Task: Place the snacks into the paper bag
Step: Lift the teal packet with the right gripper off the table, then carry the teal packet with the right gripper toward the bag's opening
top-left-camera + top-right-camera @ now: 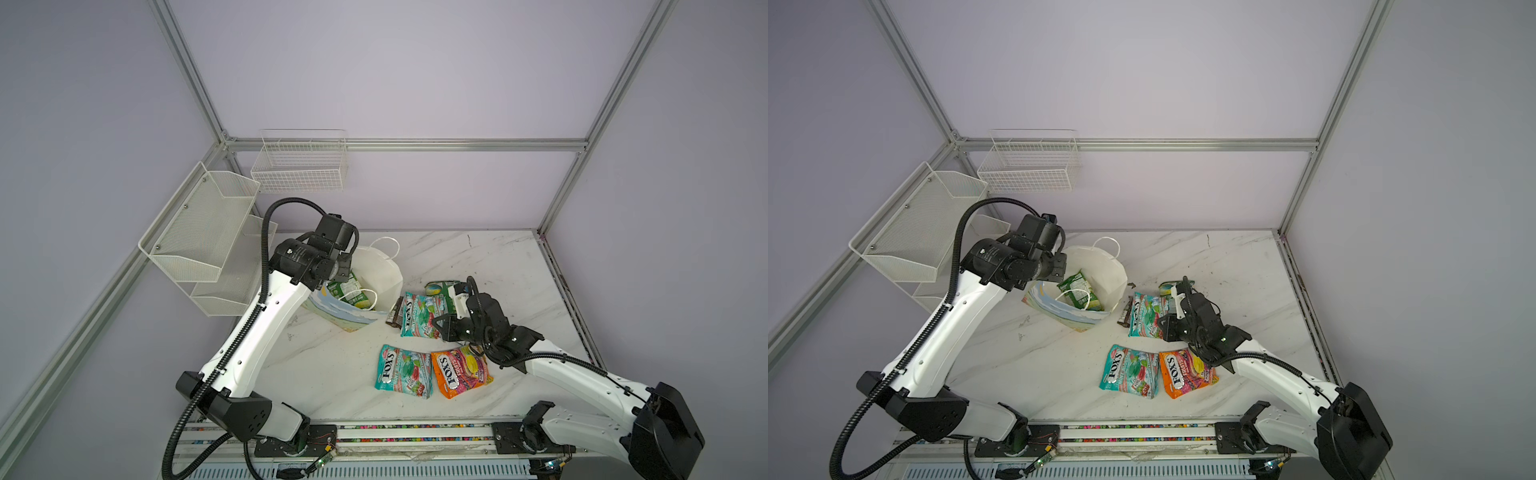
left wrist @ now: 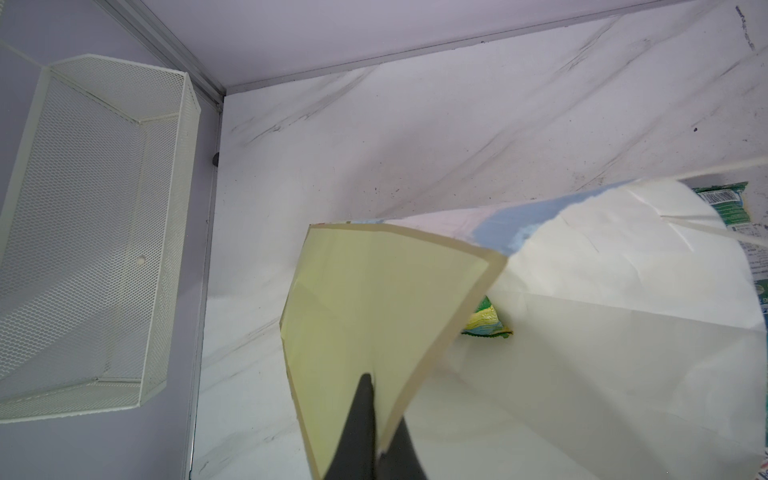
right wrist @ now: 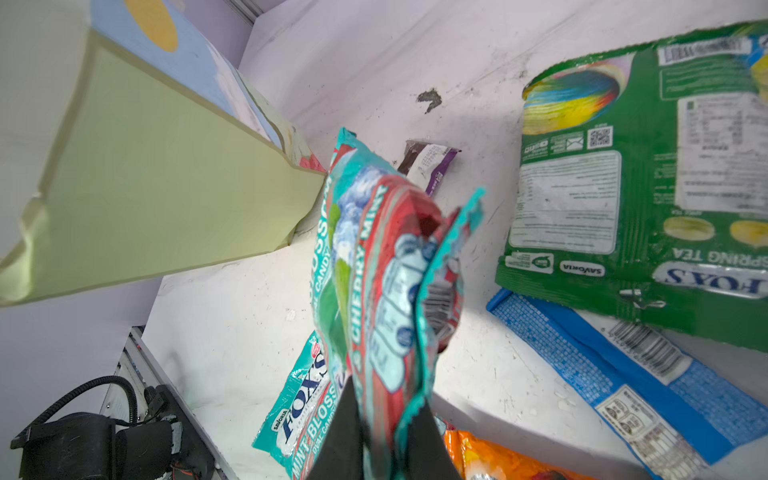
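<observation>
The paper bag [image 1: 376,266] [image 1: 1102,266] lies tilted open at the table's back left, with a green bag [image 1: 348,293] [image 1: 1079,289] inside. My left gripper [image 1: 343,266] [image 2: 380,432] is shut on the bag's pale yellow side panel [image 2: 374,291]. My right gripper [image 1: 438,324] [image 3: 386,432] is shut on one teal FOX'S bag [image 1: 419,313] [image 3: 374,270], whose held end is raised beside the paper bag [image 3: 145,187]. On the table lie another teal bag [image 1: 403,372], an orange bag [image 1: 459,372], a green bag [image 3: 644,187], a blue packet [image 3: 623,374] and a dark wrapper [image 3: 432,166].
Three white wire baskets [image 1: 199,237] [image 1: 299,166] hang on the left and back walls. An aluminium frame post [image 1: 561,199] stands at the table's back right corner. The rail [image 1: 415,432] carrying both arm bases runs along the front edge.
</observation>
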`<control>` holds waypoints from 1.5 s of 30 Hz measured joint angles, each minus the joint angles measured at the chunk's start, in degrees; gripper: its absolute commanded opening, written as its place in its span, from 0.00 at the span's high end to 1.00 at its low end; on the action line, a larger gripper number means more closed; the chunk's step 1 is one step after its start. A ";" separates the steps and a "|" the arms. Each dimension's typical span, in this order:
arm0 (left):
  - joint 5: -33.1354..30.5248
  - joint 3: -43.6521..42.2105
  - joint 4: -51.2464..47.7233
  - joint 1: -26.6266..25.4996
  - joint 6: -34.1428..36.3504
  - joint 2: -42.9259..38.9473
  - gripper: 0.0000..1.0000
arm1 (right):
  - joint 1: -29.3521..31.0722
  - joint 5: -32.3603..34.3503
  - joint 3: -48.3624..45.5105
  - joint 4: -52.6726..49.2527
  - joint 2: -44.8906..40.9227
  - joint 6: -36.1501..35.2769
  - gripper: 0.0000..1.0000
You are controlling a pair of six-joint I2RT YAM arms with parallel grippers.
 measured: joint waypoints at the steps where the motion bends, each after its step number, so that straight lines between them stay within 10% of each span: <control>1: 0.00 0.00 0.00 0.00 -0.09 0.00 1.00 | 0.02 0.39 0.28 -0.46 -0.48 -0.20 1.00; 45: 0.63 0.00 -0.02 0.00 -0.11 0.00 1.00 | 4.09 10.97 12.74 -9.11 -9.07 -8.15 1.00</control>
